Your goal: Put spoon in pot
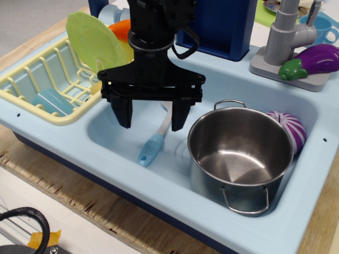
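Gripper point(151, 114) spread wide, empty, jaws pointing down over the left part of the sink point(111, 132). Spoon point(154, 138) lies on the sink floor between and below the two fingers, not touching either, blue handle end toward the front. Pot point(241, 156) stands upright just right of it, empty. Purple-and-white toy vegetable point(291, 128) sits behind the pot.

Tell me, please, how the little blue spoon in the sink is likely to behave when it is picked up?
The spoon looks like thin moulded plastic, so probably stiff and very light. Its smooth surface and narrow pale neck might slip or twist between the jaws. Lying flat on the sink floor, it seems unlikely to roll.
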### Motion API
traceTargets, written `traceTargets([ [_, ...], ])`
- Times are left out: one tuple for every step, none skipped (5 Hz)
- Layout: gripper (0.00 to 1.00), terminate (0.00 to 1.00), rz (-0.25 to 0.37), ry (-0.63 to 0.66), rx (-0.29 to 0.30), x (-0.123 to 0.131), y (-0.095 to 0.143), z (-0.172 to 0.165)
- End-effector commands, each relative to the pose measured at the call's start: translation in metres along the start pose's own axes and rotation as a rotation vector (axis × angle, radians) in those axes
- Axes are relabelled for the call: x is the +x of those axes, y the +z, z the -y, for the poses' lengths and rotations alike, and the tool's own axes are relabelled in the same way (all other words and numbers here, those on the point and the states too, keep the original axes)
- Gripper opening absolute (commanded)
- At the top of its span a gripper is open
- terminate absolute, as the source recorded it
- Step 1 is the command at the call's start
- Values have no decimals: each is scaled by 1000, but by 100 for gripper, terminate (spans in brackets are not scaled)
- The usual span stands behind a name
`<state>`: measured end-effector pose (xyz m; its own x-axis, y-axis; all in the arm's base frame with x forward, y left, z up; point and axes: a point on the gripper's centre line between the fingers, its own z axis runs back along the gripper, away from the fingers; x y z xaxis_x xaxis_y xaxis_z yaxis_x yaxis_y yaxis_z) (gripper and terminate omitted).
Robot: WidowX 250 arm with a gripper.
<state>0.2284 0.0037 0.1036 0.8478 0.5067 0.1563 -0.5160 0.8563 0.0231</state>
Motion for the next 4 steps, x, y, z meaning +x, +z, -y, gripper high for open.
traceTargets([
  [100,0,-23,35,-16,3,-13,-6],
  [100,0,-47,29,-22,5,-24,-7],
  [100,0,-61,23,-21,4,-34,-5],
  [100,0,-82,17,-29,2,-43,-2],
])
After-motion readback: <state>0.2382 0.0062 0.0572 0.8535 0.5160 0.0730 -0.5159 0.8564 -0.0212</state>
